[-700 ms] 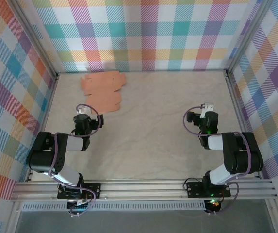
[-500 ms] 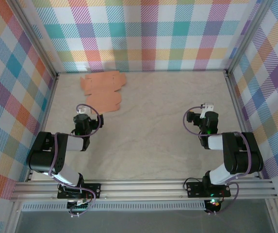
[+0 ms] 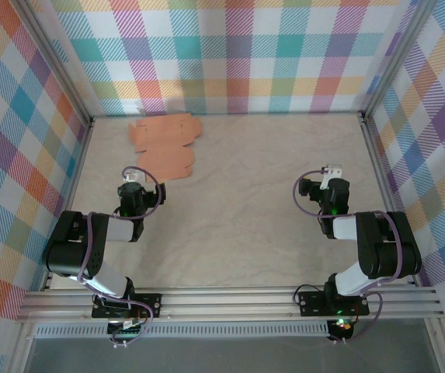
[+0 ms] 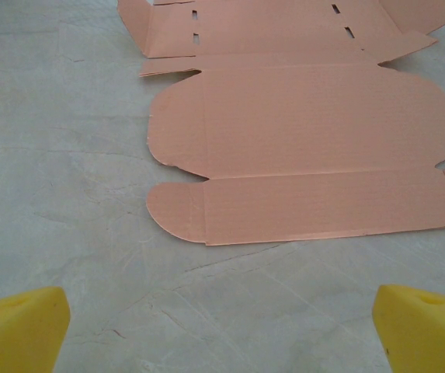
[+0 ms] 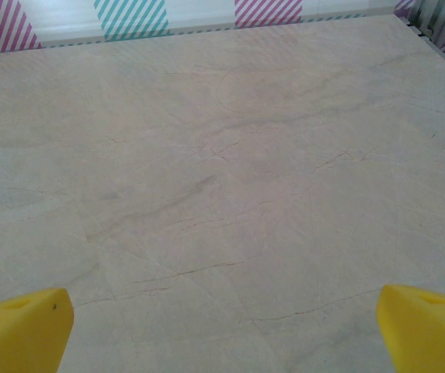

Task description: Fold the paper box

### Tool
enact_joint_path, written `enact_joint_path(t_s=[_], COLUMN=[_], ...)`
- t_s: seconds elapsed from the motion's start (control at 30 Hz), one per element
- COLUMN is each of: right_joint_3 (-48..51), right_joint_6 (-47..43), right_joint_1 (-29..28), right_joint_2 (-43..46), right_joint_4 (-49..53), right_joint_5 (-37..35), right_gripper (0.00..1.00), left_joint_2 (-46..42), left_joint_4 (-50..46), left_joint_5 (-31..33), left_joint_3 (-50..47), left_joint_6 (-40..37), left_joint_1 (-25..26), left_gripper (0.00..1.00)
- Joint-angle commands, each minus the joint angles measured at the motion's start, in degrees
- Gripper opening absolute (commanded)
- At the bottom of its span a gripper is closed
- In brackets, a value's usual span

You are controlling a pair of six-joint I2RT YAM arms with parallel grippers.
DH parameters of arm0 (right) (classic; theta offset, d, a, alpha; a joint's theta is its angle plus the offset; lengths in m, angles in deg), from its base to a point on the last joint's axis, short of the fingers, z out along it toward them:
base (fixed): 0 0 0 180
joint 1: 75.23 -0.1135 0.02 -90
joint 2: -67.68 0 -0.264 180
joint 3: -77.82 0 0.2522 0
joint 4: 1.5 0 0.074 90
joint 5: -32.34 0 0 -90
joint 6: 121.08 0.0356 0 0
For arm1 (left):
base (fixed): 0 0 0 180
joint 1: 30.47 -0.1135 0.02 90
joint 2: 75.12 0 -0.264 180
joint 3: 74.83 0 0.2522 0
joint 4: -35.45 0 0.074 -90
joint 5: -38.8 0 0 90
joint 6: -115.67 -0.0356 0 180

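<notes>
Card, thin, salmon-orange, die-cut with rounded and notched flaps: paper box (image 3: 165, 144) (image 4: 307, 155), unfolded, lying flat on pale marbled desk (image 3: 245, 217) near far left corner. Left end effector (image 3: 133, 180) (image 4: 222, 330) just short of sheet's near edge, yellow fingertips (image 4: 20, 330) spread wide, holding nothing, clear of card. Right end effector (image 3: 331, 177) (image 5: 222, 330) well apart over bare desk on right side, tips likewise spread, empty. Plaid walls (image 3: 238, 54) on three sides.
</notes>
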Motion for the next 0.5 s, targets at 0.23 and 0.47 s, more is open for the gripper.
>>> enact_joint_path(t_s=[0.23, 0.47], right_joint_3=[-0.14, -3.8], right_joint_6=[-0.47, -0.66], right_joint_1=[-0.28, -0.37], right_joint_2=[1.62, 14.06], right_joint_4=[-0.42, 17.13], right_joint_5=[2.67, 6.29], right_gripper=[1.0, 1.0], left_joint_2=[-4.46, -20.62], left_joint_4=[-2.48, -21.5], left_joint_5=[1.7, 12.83], left_joint_3=[0.86, 3.02], left_joint_6=[-0.77, -2.59], left_joint_1=[1.09, 8.32], left_gripper=[1.0, 1.0])
